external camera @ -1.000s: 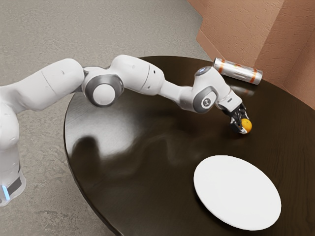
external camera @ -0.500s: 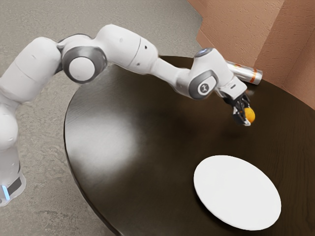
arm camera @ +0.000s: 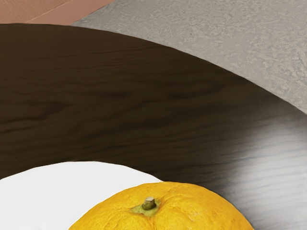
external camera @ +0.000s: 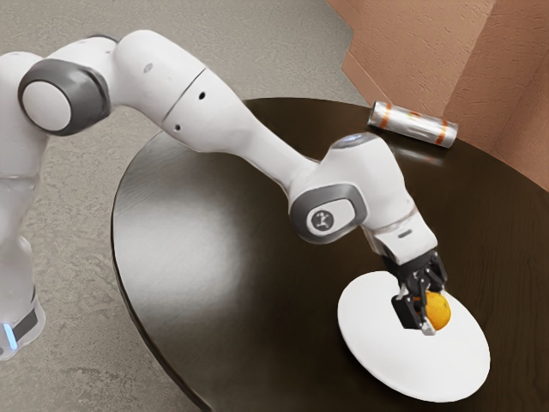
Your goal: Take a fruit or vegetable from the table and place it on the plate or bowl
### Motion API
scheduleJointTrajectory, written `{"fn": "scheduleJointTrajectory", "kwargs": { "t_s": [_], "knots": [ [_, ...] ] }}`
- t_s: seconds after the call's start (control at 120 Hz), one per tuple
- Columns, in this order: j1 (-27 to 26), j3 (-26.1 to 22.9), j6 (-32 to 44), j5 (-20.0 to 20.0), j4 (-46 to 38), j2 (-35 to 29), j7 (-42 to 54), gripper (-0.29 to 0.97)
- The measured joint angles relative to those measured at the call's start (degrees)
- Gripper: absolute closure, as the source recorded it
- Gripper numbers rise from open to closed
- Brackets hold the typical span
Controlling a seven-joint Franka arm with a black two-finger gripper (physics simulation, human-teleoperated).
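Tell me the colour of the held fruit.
Orange-yellow fruit, greenish stem; best in the wrist view.

the franka arm (external camera: 214, 120) is built of smooth, glossy white shells, rounded and tube-like, joined by grey bands. round grey joint caps (external camera: 53, 96) sit at its joints; the one by the wrist bears a small white logo (external camera: 324, 219). the base column (external camera: 15, 283) has a grey stripe and a small blue light (external camera: 9, 334). the gripper (external camera: 419, 316) is black, with two short blocky fingers (external camera: 403, 311).

Orange (external camera: 441, 314) in tool (external camera: 428, 310) over plate (external camera: 386, 348); cylinder (external camera: 414, 124) at table (external camera: 214, 257) far edge
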Motion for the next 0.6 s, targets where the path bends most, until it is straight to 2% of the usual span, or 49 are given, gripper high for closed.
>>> {"fn": "scheduleJointTrajectory", "kwargs": {
  "t_s": [0.225, 0.492, 0.525, 0.6],
  "knots": [
    [0.6, 1.7, 0.0, 0.3, 0.8, 5.0, -4.8, 0.38],
    [3.4, 1.8, 0.1, 0.8, 2.0, 6.1, -8.2, 0.38],
    [3.4, 1.8, 0.0, 0.7, 2.2, 6.0, -8.4, 0.28],
    [3.4, 1.8, -0.1, 0.5, 2.5, 5.7, -8.8, 0.17]
  ]
}}
